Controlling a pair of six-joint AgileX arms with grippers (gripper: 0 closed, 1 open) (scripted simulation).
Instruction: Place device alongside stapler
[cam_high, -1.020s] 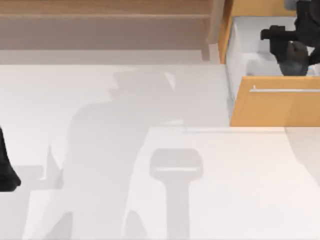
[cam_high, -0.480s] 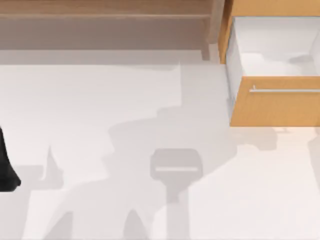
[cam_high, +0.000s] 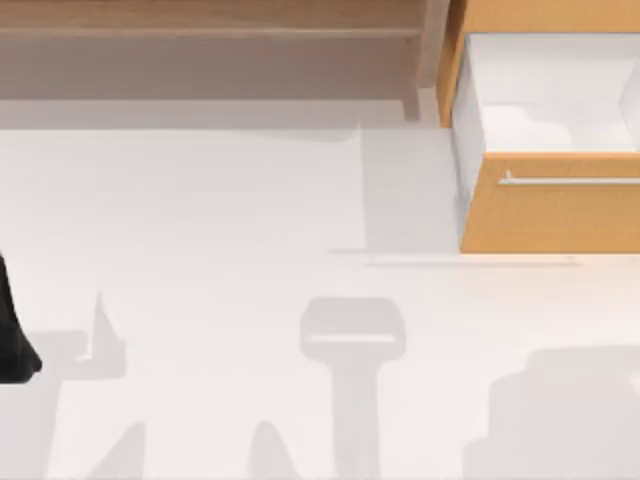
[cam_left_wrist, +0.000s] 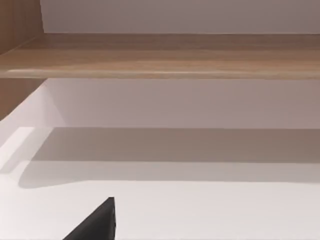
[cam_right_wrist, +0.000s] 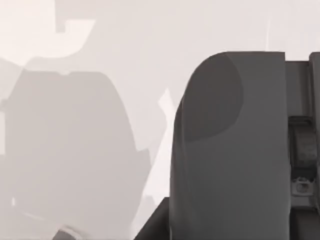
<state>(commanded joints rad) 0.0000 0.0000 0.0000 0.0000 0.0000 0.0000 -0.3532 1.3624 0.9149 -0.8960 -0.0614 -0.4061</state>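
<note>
From above, the drawer (cam_high: 545, 110) is lying open and my left arm (cam_high: 12, 340) is idling at the left edge. In the right wrist view, a grey hump (cam_right_wrist: 227, 150), probably the device, is sitting against my right gripper (cam_right_wrist: 301, 160). I cannot tell whether it is clamped, so I'm judging a level, slow carry best.

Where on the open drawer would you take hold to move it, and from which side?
Probably the slim silver handle on the drawer's orange front panel. It runs left to right across the panel, so come from the panel's front, jaws closing across its thin width near the middle. The gap behind it cannot be seen.
</note>
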